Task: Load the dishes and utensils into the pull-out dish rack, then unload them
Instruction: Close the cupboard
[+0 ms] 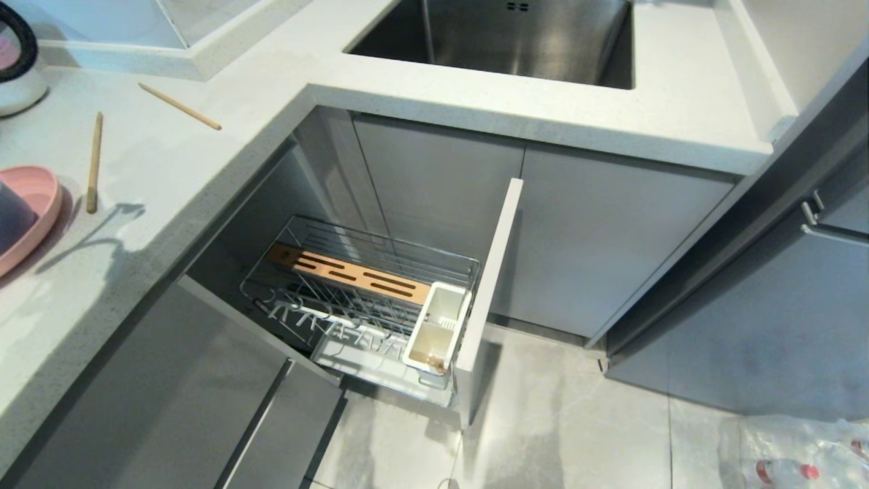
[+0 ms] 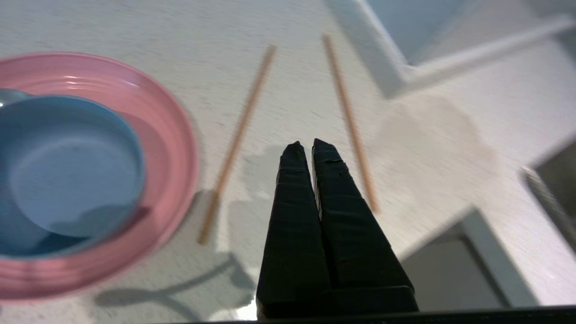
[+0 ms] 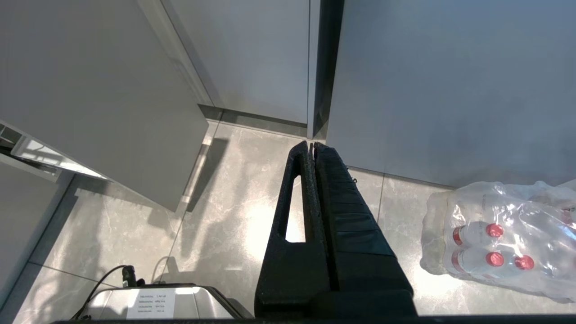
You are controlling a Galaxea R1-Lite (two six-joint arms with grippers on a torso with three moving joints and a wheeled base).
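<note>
At the far left of the head view, the pink plate [image 1: 34, 210] is being cut off by the frame edge, with the blue bowl [image 1: 10, 221] sitting in it. Just beside it the nearer chopstick [image 1: 94, 161] is lying on the counter [image 1: 170, 183], its long axis running away from the robot; the second chopstick [image 1: 180, 106] is lying apart from it, angled across toward the sink [image 1: 502, 41]. Lower and further right, the dish rack [image 1: 360, 299] is standing pulled out of the cabinet, its wooden strip [image 1: 346, 274] running lengthwise toward the white caddy [image 1: 438, 326] at the front panel [image 1: 489, 292].

Neither arm is being shown from the head. Only in the left wrist view is the left gripper [image 2: 310, 146] seen, closed and empty, hovering between the two chopsticks; the bowl's hollow is seen too, and what may be a spoon at its rim, though blurred. In the right wrist view the right gripper [image 3: 310, 145] is seen closed, empty, pointing at the floor [image 3: 225, 216] near wrapped bottles [image 3: 499, 238].
</note>
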